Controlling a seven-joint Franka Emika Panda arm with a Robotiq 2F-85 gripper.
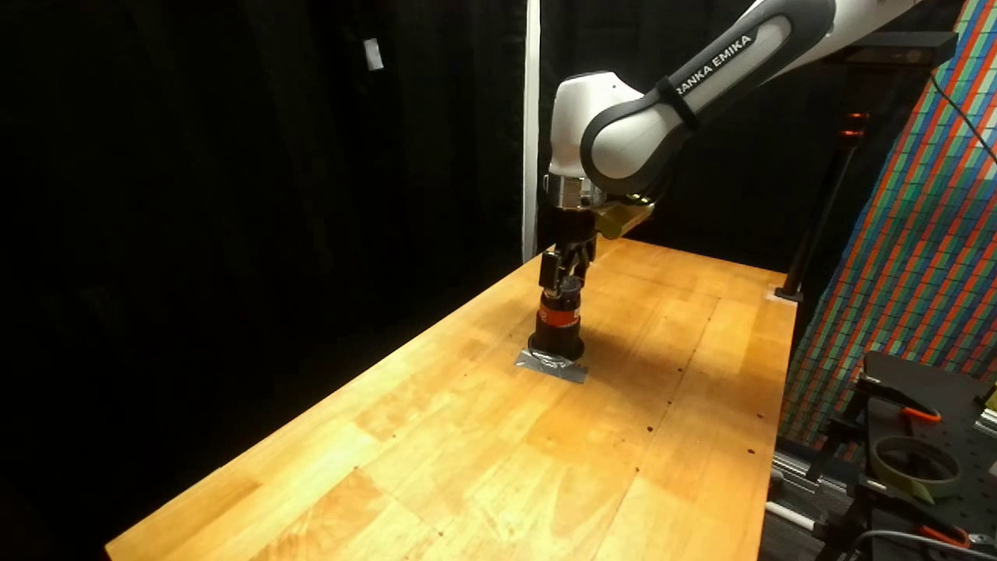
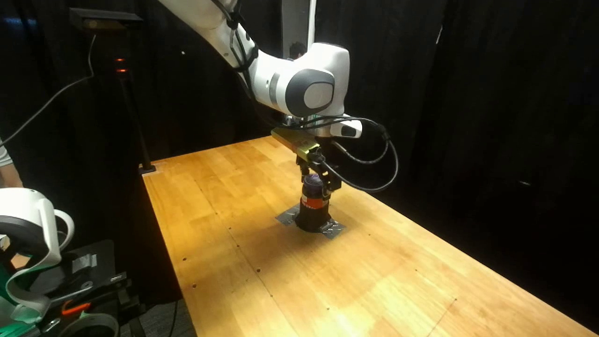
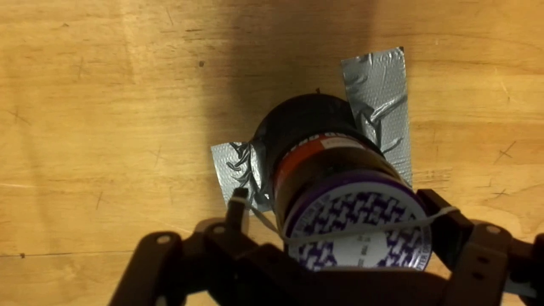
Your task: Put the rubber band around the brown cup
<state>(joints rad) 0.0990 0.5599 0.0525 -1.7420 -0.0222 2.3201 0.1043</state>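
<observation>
Black two-fingered gripper (image 3: 333, 199): fingers (image 3: 236, 216) spread wide on either side of the purple-and-white patterned round lid (image 3: 359, 210); in the wrist view the left one stands clear of it, the right one just beside it. Nothing is clamped.
Thin pale rubber band (image 3: 331, 236): stretched over both fingertips; its visible strand crosses the lid and seems to bend at the left edge. It is not yet around its target.
Brown cylindrical cup with an orange-red stripe (image 3: 335, 160): upright under that lid, below the gripper, its foot in a round black base (image 3: 306, 112).
Silver-grey tape strips (image 3: 378, 93): left and right of the base in the wrist view, joining it to the pale wooden tabletop (image 3: 127, 106); they should stop it sliding.
Band over lid, the step in hand as I judge it: hold the stretch, shift until the crossing strand clears the rim on the striped side, then lower slowly and level past the lid. Draw both fingers out evenly, or the band may flick off.
White-and-grey robot arm (image 1: 639, 140): reaches in from the right in an exterior view, forearm slanting, wrist pointing straight down over the cup.
</observation>
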